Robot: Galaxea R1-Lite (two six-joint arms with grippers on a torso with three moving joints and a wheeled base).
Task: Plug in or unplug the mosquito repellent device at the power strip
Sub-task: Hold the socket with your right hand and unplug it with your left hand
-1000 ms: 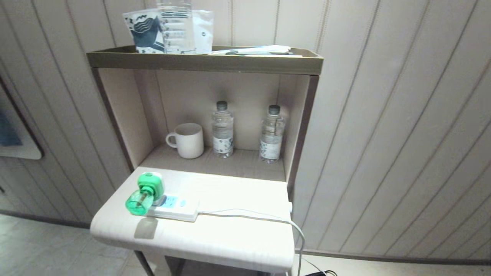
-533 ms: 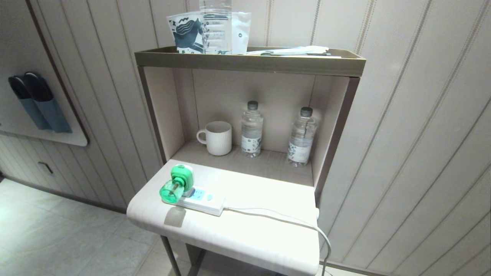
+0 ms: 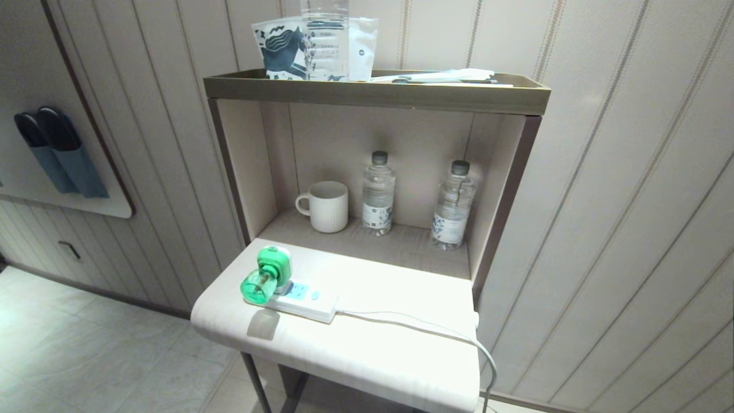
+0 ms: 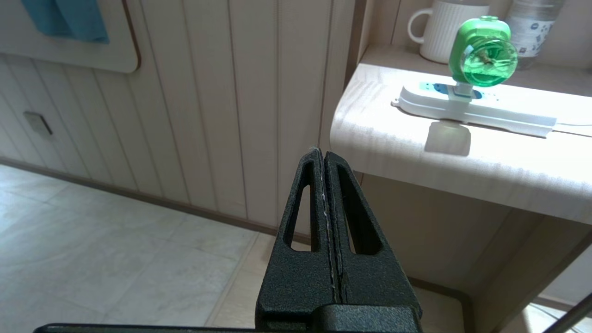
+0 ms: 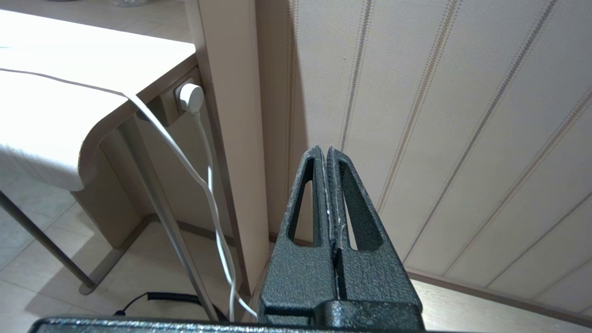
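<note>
The mosquito repellent device [image 3: 265, 281], green with a translucent green bottle, sits plugged into the left end of the white power strip [image 3: 304, 301] on the light pull-out shelf [image 3: 367, 350]. The left wrist view shows the device [image 4: 483, 53] on the strip [image 4: 481, 111], well above and beyond my left gripper [image 4: 323, 155], which is shut and empty below the shelf's edge. My right gripper [image 5: 325, 151] is shut and empty, low beside the panelled wall. Neither arm shows in the head view.
A white mug [image 3: 324, 205] and two clear water bottles [image 3: 378, 193] [image 3: 453, 205] stand in the niche behind the shelf. The strip's white cord [image 3: 436, 331] runs off the right edge down to a wall plug [image 5: 190, 98]. Packets lie on the top shelf [image 3: 373, 94].
The whole head view has shifted, so the cabinet now sits further right in the picture than a second ago; the camera moved. Device and strip keep their place on the shelf.
</note>
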